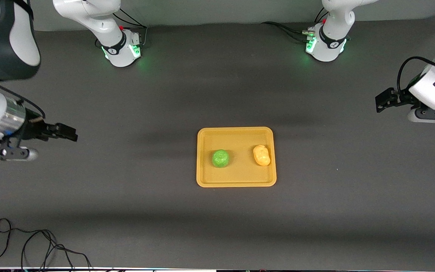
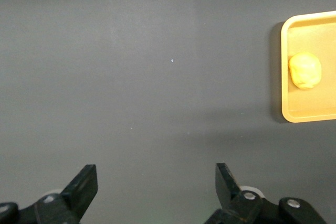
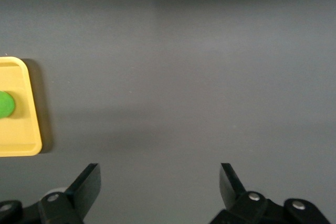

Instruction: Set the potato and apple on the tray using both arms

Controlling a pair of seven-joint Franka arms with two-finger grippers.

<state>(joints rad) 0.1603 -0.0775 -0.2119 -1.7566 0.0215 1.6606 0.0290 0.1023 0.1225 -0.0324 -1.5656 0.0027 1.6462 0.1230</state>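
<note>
The yellow-orange tray (image 1: 236, 130) lies in the middle of the table. The green apple (image 1: 220, 158) sits on it toward the right arm's end. The potato (image 1: 261, 155) sits on it toward the left arm's end. My left gripper (image 1: 379, 102) is open and empty over bare table at the left arm's end, well apart from the tray. My right gripper (image 1: 73, 135) is open and empty over bare table at the right arm's end. The left wrist view shows its gripper (image 2: 156, 174), the tray (image 2: 286, 80) and the potato (image 2: 305, 70). The right wrist view shows its gripper (image 3: 160, 174), the tray (image 3: 27, 132) and the apple (image 3: 5, 104).
The two arm bases (image 1: 121, 49) (image 1: 325, 45) stand along the table edge farthest from the front camera. A loose black cable (image 1: 32, 245) lies at the table edge nearest the camera, at the right arm's end. Dark grey table surrounds the tray.
</note>
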